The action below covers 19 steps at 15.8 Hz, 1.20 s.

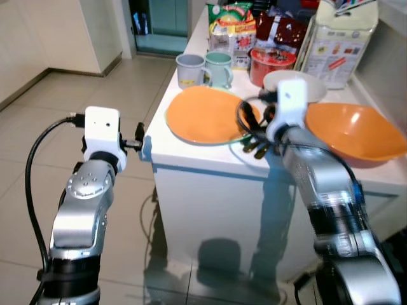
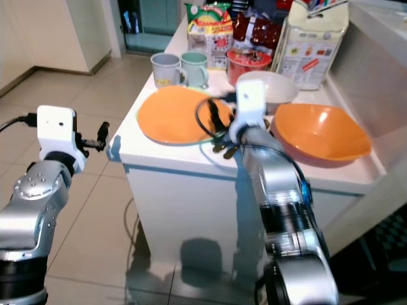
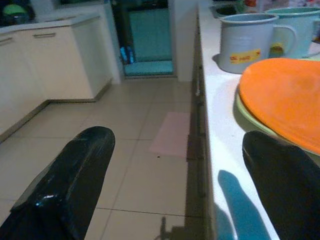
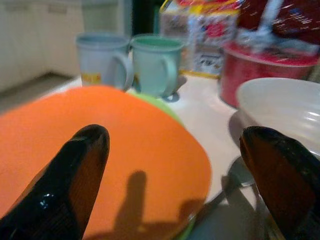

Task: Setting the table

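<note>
Right hand point(image 4: 170, 175) (spread) over orange plate point(image 1: 206, 114) edge.

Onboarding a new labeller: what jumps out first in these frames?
The orange plate at the white counter's near corner and the deep orange bowl to its right. The right pincer hangs open over the plate's right edge; the left pincer is open off the counter's left corner. Behind stand two mugs and snack packets.

Two mugs point(image 1: 205, 69) stand behind the plate point(image 1: 206, 114), left of the bowl point(image 1: 356, 132).
</note>
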Tool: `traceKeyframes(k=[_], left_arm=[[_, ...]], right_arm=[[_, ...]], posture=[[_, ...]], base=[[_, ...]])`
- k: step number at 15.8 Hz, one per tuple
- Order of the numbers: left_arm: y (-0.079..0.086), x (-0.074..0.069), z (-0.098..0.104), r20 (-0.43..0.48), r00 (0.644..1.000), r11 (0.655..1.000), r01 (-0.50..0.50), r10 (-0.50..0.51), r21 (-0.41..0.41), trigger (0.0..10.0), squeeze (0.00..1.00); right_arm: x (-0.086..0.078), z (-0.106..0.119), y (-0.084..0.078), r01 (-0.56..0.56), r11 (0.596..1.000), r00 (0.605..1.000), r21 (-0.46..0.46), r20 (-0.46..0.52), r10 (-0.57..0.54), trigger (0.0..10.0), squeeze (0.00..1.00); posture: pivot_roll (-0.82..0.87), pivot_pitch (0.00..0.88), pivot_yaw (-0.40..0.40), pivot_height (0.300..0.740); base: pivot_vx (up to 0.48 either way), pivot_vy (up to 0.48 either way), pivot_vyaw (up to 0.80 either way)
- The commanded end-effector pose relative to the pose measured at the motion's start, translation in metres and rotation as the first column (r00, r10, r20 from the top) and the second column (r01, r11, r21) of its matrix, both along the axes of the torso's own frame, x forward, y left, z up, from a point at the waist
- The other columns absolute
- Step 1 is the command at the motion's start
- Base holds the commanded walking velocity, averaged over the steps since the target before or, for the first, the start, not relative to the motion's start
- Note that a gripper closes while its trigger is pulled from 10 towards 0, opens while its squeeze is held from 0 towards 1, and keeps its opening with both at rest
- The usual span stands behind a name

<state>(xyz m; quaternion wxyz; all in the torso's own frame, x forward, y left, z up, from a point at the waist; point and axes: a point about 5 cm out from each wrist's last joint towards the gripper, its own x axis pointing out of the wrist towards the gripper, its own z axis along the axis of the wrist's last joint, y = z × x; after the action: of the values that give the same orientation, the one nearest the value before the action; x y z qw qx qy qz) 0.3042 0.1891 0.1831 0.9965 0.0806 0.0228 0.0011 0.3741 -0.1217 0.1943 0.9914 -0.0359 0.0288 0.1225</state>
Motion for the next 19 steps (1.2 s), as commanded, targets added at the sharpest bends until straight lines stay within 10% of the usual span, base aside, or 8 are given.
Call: traceKeyframes(k=[1, 9, 19], left_arm=[[-0.012, 0.005, 0.004, -0.011, 0.997, 0.997, 0.071, -0.071, -0.039, 10.0, 0.00], [-0.028, -0.006, 0.007, -0.093, 0.960, 0.958, 0.250, -0.264, -0.138, 10.0, 0.00], [-0.018, -0.002, 0.011, -0.124, 0.965, 0.950, 0.196, -0.231, -0.245, 10.0, 0.00]], right_arm=[[0.011, -0.001, 0.001, -0.057, 0.992, 0.998, -0.111, -0.007, 0.056, 10.0, 0.00], [0.027, -0.030, -0.002, -0.204, 0.904, 0.976, -0.376, -0.152, 0.157, 10.0, 0.00], [0.029, -0.015, 0.029, -0.385, 0.860, 0.923, -0.334, -0.127, 0.364, 10.0, 0.00]], posture=[[0.06, 0.000, -0.017, 0.740], [0.10, 0.000, -0.048, 0.740], [0.09, 0.000, -0.040, 0.740]], base=[[0.000, 0.000, 0.00], [0.000, 0.000, 0.00], [0.000, 0.000, 0.00]])
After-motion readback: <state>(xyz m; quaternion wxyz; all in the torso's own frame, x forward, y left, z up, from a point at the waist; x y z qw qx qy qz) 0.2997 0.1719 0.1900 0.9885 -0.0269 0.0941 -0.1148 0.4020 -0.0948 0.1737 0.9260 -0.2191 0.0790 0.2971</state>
